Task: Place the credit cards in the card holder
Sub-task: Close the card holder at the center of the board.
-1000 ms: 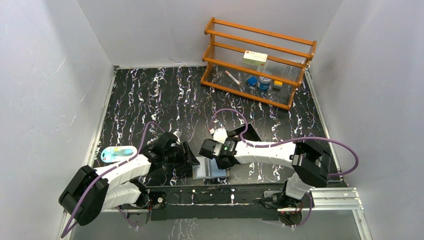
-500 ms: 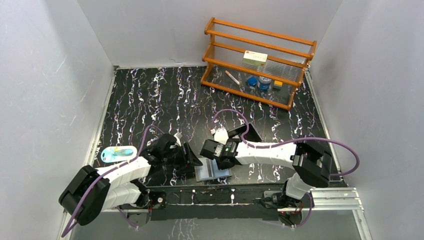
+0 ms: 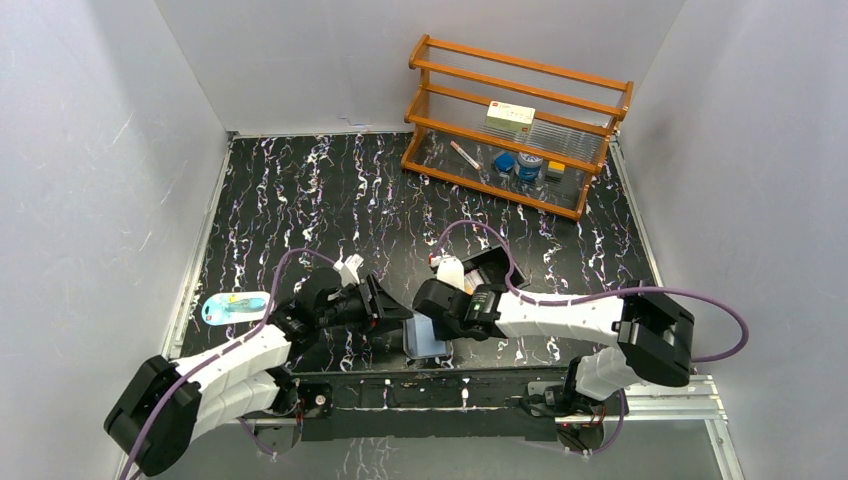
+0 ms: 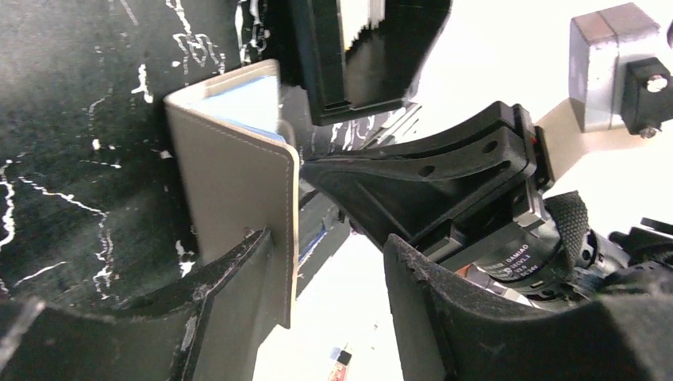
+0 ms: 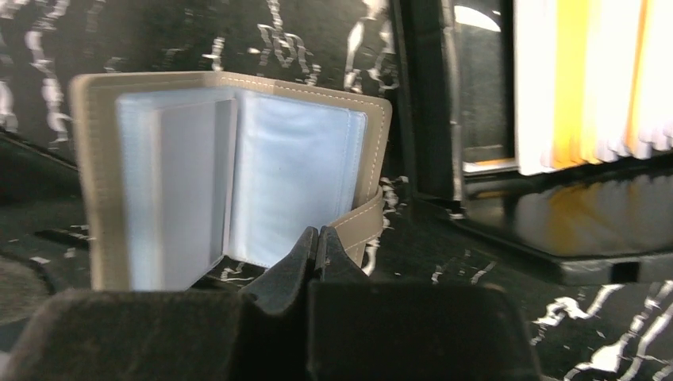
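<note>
Left gripper (image 4: pixel 329 262) is partly open. The flat grey fold-over card holder (image 5: pixel 238 167) stands open near the black marbled table's (image 3: pixel 300 200) front edge, one cover against its finger. Right gripper (image 5: pixel 314 238) is pinched tight by the snap tab (image 5: pixel 359 226). Pale orange-edged credit cards (image 5: pixel 587 79) stand in the black tray (image 5: pixel 428 119) just beside.

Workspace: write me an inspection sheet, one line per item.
Surface: black table with white veining.
Job's things: grey card holder is open and its clear sleeves look empty; cards stand in the black tray beside it.
Clutter: wooden rack with small items at the back right; blue packet at the left edge.
Grippers: left gripper open beside the holder's cover; right gripper shut at its lower edge.
Cables: purple cable loops along both arms.
Surroundings: plain white walls.
</note>
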Tool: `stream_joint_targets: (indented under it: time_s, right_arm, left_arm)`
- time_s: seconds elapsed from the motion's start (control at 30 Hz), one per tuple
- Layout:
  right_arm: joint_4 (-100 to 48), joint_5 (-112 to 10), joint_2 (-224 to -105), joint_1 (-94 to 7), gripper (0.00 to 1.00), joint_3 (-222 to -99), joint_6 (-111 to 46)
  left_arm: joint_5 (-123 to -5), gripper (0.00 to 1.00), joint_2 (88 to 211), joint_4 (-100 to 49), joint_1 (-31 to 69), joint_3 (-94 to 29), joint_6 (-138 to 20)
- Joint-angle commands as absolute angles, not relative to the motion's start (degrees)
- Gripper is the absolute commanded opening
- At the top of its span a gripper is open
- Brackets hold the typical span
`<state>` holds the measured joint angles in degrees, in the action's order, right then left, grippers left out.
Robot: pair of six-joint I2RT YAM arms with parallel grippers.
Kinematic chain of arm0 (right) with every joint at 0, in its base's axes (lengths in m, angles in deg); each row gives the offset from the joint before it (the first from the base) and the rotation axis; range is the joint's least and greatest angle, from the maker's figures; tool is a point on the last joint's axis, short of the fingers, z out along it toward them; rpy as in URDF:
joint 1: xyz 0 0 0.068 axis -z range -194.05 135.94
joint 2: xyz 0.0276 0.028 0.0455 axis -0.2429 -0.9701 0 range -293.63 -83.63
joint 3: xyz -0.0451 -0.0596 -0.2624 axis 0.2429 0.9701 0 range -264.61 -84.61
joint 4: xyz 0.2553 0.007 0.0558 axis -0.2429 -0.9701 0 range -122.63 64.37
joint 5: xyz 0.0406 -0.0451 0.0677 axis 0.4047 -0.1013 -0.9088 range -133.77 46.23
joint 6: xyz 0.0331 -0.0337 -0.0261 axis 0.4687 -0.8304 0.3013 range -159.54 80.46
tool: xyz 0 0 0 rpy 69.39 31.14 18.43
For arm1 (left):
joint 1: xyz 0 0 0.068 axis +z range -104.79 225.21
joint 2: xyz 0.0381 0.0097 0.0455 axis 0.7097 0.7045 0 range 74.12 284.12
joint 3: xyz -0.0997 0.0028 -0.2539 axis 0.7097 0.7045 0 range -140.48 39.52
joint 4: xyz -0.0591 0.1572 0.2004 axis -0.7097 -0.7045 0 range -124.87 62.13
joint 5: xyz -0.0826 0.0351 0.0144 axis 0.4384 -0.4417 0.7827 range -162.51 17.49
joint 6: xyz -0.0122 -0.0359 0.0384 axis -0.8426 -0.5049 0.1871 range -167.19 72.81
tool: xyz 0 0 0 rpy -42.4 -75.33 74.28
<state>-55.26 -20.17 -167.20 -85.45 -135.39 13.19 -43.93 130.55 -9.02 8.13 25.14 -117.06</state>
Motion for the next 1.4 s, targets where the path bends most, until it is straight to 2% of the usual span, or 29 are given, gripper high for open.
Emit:
stream_joint_targets:
  time_s: [0.0, 0.07, 0.27, 0.77, 0.9, 1.07, 1.37]
  right_arm:
    - [-43.8, -23.6, -163.8, -85.9, 0.00, -133.7, 14.0]
    - [-40.4, -24.6, -163.3, -85.8, 0.00, -132.2, 14.2]
    - [-39.1, -21.8, -160.6, -85.9, 0.00, -128.2, 15.7]
    - [-35.3, -21.5, -155.1, -85.5, 0.00, -123.8, 16.2]
    - [-35.4, -21.4, -154.8, -85.5, 0.00, -124.1, 16.9]
    - [-35.1, -22.1, -155.6, -85.4, 0.00, -125.6, 17.0]
    - [-33.1, -24.4, -161.3, -85.2, 0.02, -128.8, 16.7]
  left_arm:
    - [-42.5, 0.51, 127.2, -7.8, 8.0, 24.3, -118.2]
    - [-42.9, 0.49, 127.5, -7.2, 8.0, 25.1, -117.9]
    - [-40.7, 0.35, 135.0, -1.9, 7.7, 26.5, -116.7]
    - [-51.6, 0.29, 142.8, -21.8, 4.5, 15.7, -102.8]
    - [-54.6, 0.33, 145.8, -28.5, 2.0, 11.6, -99.9]
    - [-57.8, 0.33, 149.5, -32.3, -0.8, 9.3, -99.8]
    - [-61.7, 0.20, 150.5, -35.4, -1.7, 8.5, -101.3]
